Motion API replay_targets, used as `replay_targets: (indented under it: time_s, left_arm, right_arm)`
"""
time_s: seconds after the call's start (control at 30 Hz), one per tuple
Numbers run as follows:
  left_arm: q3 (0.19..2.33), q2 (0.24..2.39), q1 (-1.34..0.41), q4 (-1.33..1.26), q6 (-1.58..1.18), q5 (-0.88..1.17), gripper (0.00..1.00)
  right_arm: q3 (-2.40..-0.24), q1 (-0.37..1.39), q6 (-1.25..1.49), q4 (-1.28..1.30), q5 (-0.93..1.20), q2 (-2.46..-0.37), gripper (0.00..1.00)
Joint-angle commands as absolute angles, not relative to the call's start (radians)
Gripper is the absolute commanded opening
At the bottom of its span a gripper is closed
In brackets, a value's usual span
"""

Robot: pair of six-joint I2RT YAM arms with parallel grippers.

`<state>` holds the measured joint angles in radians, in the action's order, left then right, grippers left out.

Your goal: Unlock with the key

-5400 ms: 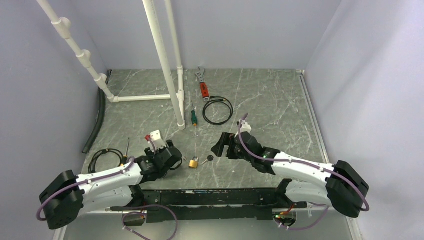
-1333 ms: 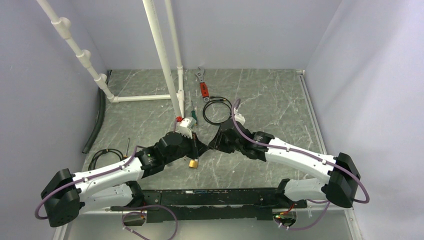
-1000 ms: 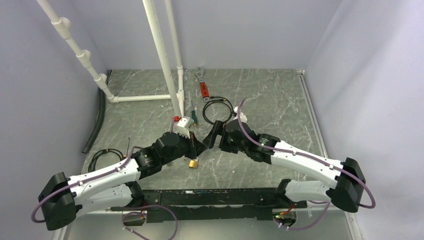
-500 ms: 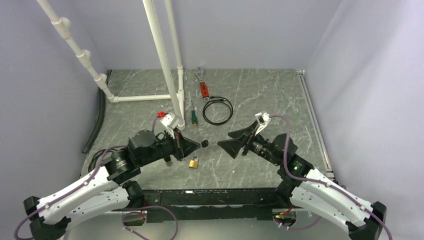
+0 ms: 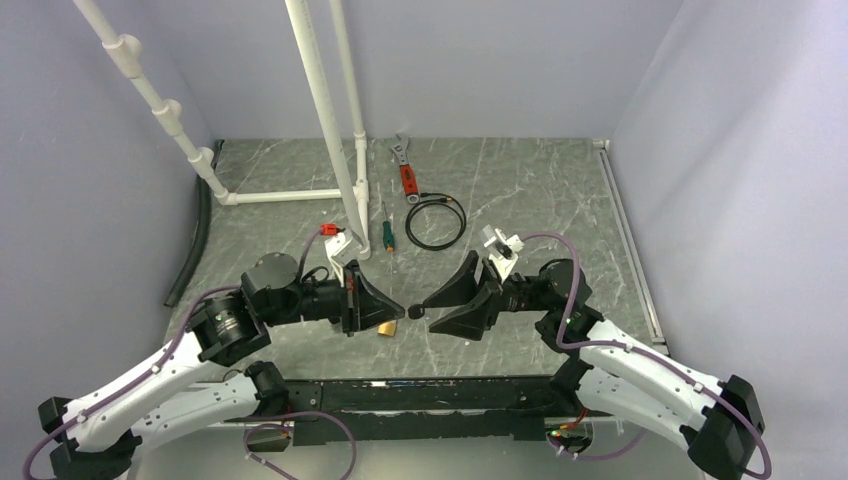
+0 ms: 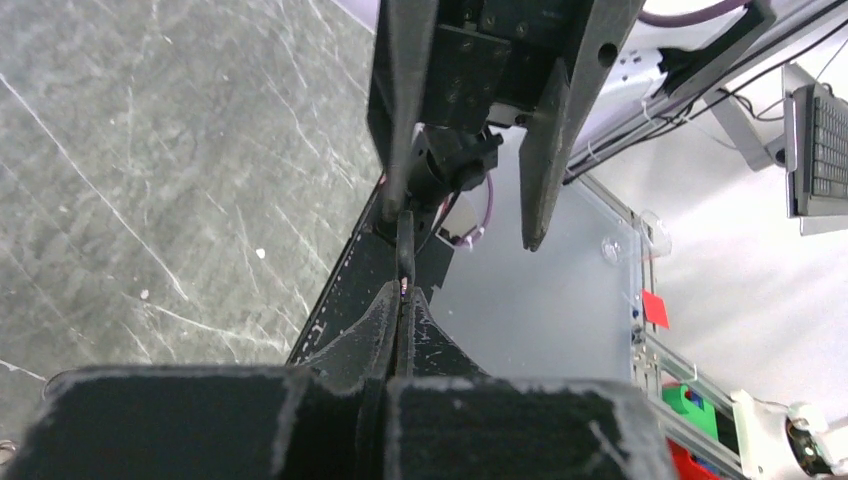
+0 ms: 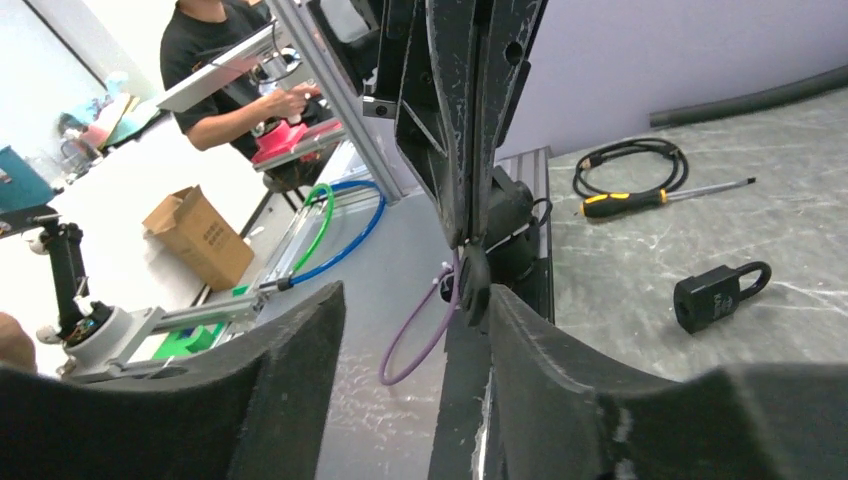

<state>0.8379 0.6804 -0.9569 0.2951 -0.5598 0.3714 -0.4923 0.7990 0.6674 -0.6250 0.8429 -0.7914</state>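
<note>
The left gripper [image 5: 398, 312] clamps the key [image 5: 415, 313]; the right gripper [image 5: 432, 309], jaws apart, straddles its head. Releasing early could drop it.

Wrench [image 5: 405, 172], coiled cable [image 5: 408, 228], screwdriver [image 5: 387, 236] lie beside pipes [image 5: 325, 110].

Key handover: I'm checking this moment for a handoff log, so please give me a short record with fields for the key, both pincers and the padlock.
key: held off the table, between the two pincers, black head toward the right pincer
left pincer: shut on the key's blade
right pincer: open, one finger on each side of the key's head, not clamped on it
padlock: brass, lying on the table well below the key, in neither pincer
key in padlock: no
</note>
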Motion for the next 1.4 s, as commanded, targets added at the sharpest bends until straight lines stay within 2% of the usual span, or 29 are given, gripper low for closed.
replay_targets:
  time_s: [0.0,0.23,0.53,0.6,0.73,0.8,1.2,1.37]
  left_arm:
    - [0.883,0.706,-0.953,0.282,-0.535,0.444,0.0]
    - [0.887,0.735,-0.953,0.255,-0.538,0.444,0.0]
    - [0.874,0.74,-0.953,0.227,-0.543,0.422,0.0]
    - [0.866,0.738,-0.953,0.216,-0.544,0.42,0.0]
    - [0.865,0.744,-0.953,0.21,-0.545,0.425,0.0]
    - [0.865,0.744,-0.953,0.211,-0.544,0.424,0.0]
    - [0.847,0.74,-0.953,0.213,-0.545,0.391,0.0]
    - [0.838,0.735,-0.953,0.211,-0.548,0.381,0.0]
  right_arm:
    - [-0.537,0.799,0.689,-0.737,0.933,-0.807,0.53]
    - [-0.541,0.798,0.667,-0.69,0.929,-0.822,0.45]
    - [-0.526,0.804,0.639,-0.635,0.871,-0.822,0.43]
    - [-0.525,0.807,0.632,-0.625,0.86,-0.831,0.44]
    - [-0.529,0.81,0.622,-0.604,0.825,-0.851,0.52]
    - [-0.526,0.81,0.625,-0.611,0.824,-0.854,0.52]
    - [-0.521,0.812,0.641,-0.643,0.809,-0.842,0.28]
    - [-0.514,0.813,0.662,-0.679,0.816,-0.856,0.25]
